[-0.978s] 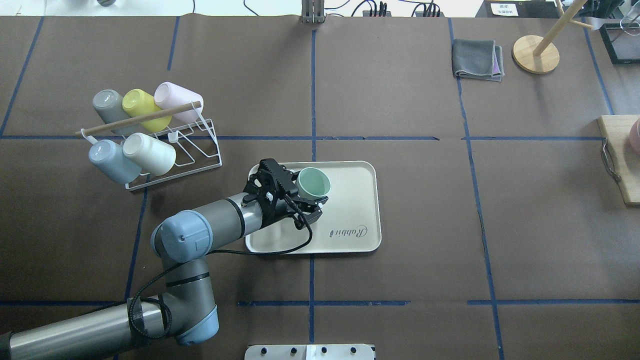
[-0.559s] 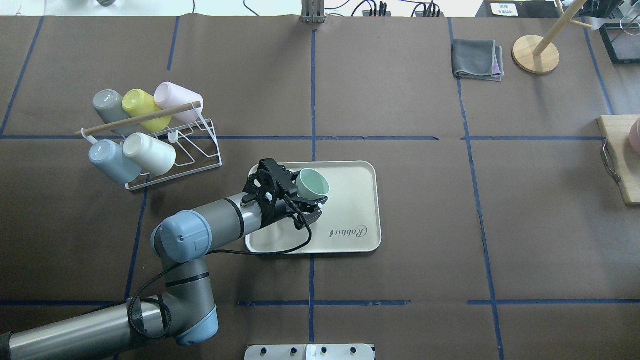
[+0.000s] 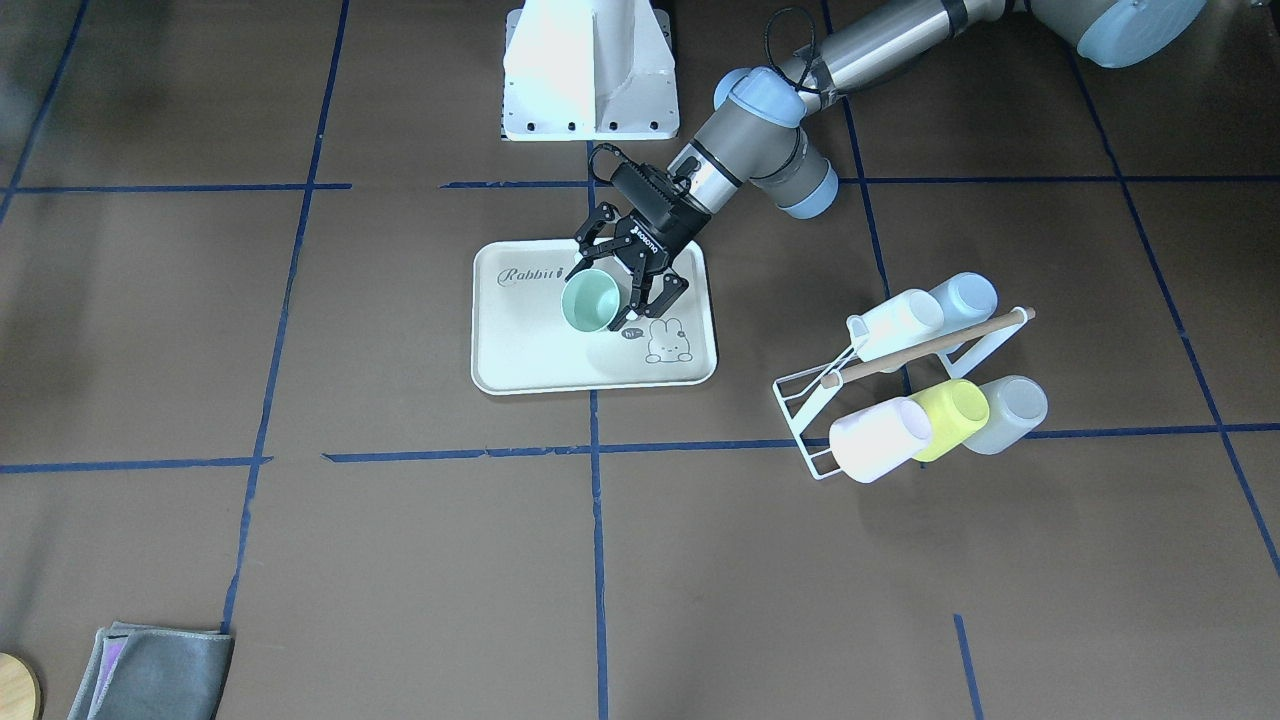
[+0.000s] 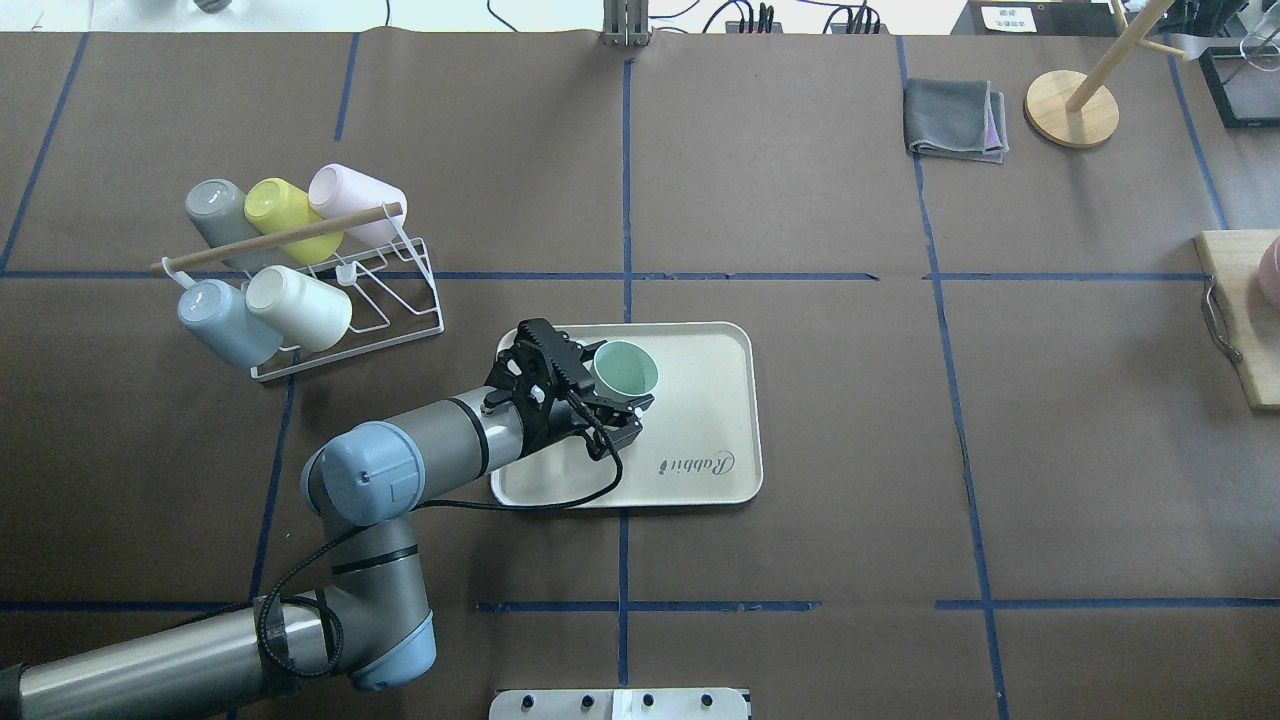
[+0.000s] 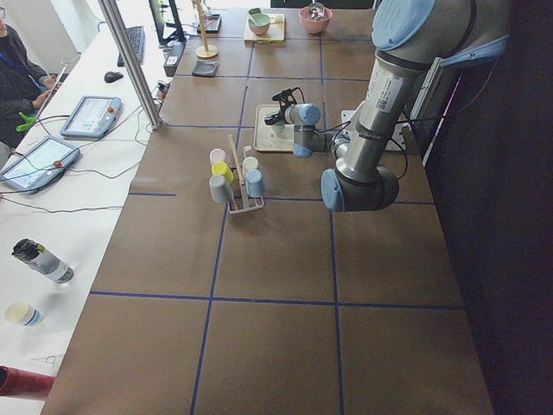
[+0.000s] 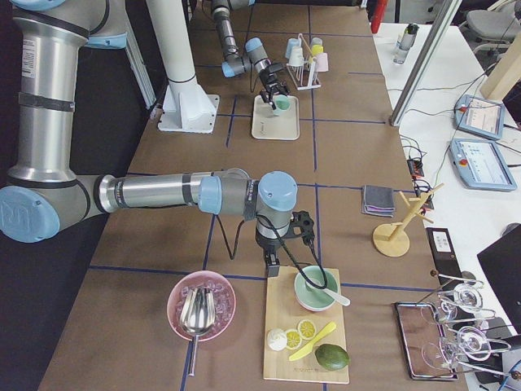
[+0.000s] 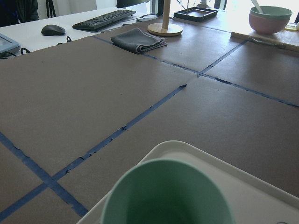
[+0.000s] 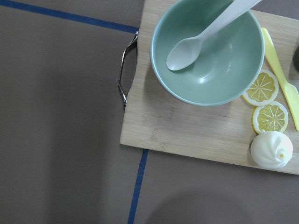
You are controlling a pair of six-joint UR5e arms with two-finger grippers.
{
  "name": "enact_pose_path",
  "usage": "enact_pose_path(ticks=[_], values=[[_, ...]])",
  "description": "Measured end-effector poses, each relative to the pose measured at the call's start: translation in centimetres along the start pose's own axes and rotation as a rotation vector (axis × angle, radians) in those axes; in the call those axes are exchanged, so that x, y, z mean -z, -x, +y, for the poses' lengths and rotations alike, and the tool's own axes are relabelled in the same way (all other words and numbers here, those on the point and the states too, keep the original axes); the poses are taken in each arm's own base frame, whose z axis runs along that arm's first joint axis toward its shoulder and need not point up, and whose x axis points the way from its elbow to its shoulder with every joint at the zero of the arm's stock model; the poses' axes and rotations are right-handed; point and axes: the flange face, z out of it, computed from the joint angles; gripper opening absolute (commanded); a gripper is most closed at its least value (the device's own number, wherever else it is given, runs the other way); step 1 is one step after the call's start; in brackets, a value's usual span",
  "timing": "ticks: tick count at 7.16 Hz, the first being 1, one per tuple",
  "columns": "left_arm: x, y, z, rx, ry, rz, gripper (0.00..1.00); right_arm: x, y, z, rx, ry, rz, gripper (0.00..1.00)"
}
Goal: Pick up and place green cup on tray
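Only front view shows tray [image 3: 500, 340] bunny [image 3: 668, 342] beside green cup [image 3: 590, 300].

Brown table [image 4: 800, 450], blue tape lines [image 4: 627, 180]

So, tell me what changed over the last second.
The left end effector stayed in place at the green cup, over the tray. Nothing was taken hold of or let go: the cup is still gripped. Whether it touches the tray yet cannot be told. The tray, the rack of cups and the folded cloth stayed put.
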Motion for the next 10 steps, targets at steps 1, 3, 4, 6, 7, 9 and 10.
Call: enact_pose_path(ticks=[1,3,4,6,7,9,10], values=[[-0.2,0.1,0.3,-0.001,0.007,-0.004,0.86,0.0,0.0,0.0,0.0,0.0,0.0,1.0],[-0.2,0.0,0.3,0.001,0.002,0.0,0.9,0.0,0.0,0.0,0.001,0.0,0.0,1.0],[-0.1,0.0,0.2,0.002,-0.006,0.005,0.91,0.0,0.0,-0.1,0.001,-0.001,0.0,1.0],[0.7,0.0,-0.8,0.008,-0.037,0.021,0.96,0.1,0.1,-0.1,0.002,-0.002,0.0,1.0],[1.6,0.0,-1.3,0.011,-0.055,0.031,0.97,0.1,0.1,-0.1,0.003,-0.004,0.0,1.0],[4.3,1.2,-3.3,0.012,-0.075,0.047,1.0,0.3,0.2,-0.2,0.007,-0.006,0.001,1.0],[5.7,3.7,-4.2,0.0,-0.036,0.054,1.0,0.3,0.3,-0.3,0.008,-0.007,0.001,1.0]])
